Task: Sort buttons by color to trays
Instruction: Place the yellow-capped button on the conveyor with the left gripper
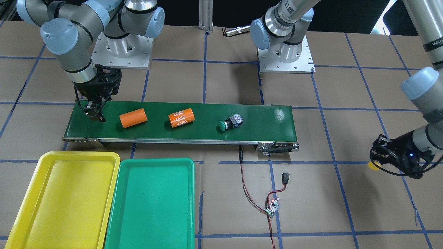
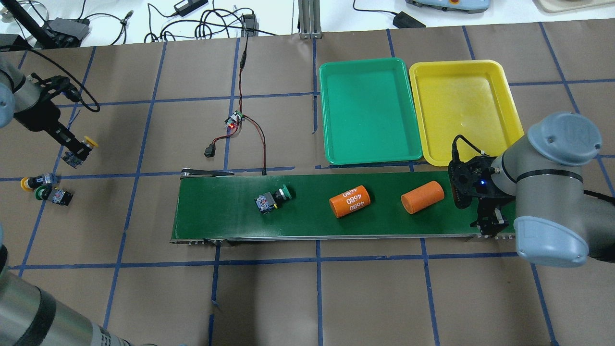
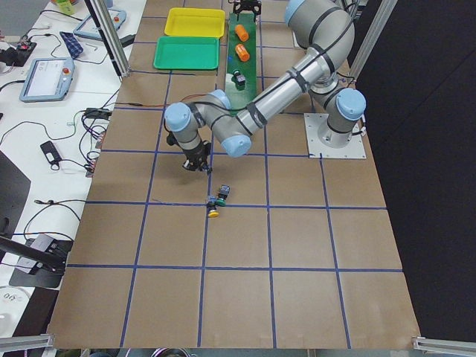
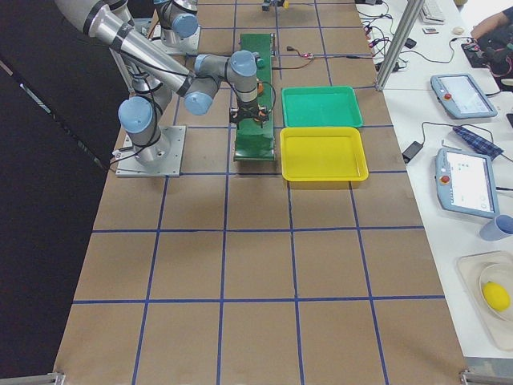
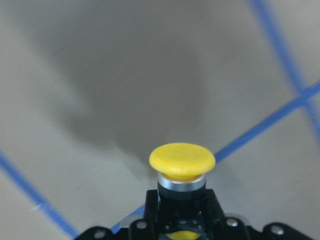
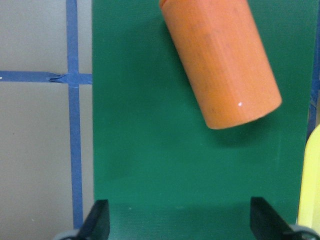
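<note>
Yellow button (image 5: 182, 160) clamped in left gripper (image 2: 78, 151), fingers closed on its dark block, seemingly held just above paper at table's far left. Right gripper (image 6: 182, 222) spread wide, holding nothing, low over right end of conveyor belt (image 2: 230, 216), orange cylinder (image 2: 422, 197) near. Green button (image 2: 274, 198) lies mid-belt. Second yellow button (image 2: 29, 183) and second green button (image 2: 45, 193) lie on paper, left. Green tray (image 2: 367, 110) and yellow tray (image 2: 461, 105) hold no buttons. Step in hand: likely feeding belt. Next: carry right, set down clear of green button.

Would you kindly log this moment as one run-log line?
left pincer: shut on yellow button, above table | right pincer: open over conveyor belt | green button: on belt | green tray, yellow tray: no buttons
</note>
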Controlling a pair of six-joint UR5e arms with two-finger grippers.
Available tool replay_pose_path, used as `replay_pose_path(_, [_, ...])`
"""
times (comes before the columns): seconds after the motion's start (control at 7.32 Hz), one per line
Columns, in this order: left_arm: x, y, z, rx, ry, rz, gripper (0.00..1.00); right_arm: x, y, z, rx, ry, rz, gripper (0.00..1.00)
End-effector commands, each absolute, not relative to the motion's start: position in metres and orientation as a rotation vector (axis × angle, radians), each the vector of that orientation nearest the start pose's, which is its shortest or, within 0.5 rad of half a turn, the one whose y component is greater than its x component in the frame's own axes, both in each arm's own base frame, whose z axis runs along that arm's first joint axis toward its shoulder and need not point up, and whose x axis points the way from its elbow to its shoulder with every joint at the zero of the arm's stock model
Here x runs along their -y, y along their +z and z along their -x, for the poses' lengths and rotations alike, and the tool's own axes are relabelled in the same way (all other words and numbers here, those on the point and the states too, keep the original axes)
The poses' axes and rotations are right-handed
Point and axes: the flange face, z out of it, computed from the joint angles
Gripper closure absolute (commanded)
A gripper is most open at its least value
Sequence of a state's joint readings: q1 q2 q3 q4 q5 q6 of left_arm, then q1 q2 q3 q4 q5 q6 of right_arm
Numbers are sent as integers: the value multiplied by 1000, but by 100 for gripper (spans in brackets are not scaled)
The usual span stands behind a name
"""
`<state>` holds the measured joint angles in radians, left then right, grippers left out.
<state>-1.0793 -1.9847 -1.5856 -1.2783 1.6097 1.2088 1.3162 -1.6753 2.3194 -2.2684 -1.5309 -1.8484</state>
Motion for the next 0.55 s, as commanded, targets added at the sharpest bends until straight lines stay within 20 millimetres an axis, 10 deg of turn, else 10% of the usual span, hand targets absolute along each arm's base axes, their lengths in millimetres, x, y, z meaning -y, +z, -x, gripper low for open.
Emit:
replay_pose_path(0.0, [569, 319, -41, -2893, 191, -1416, 100, 397, 255, -39, -2211, -96, 2265, 0])
replay_pose_path(0.27, [510, 314, 71, -2770, 226, -1653, 100, 397, 255, -39, -2213, -96, 2263, 0])
replay_pose_path(0.41, [487, 302, 97, -2738, 266, -1721, 100, 397, 255, -39, -2211, -96, 2265, 0])
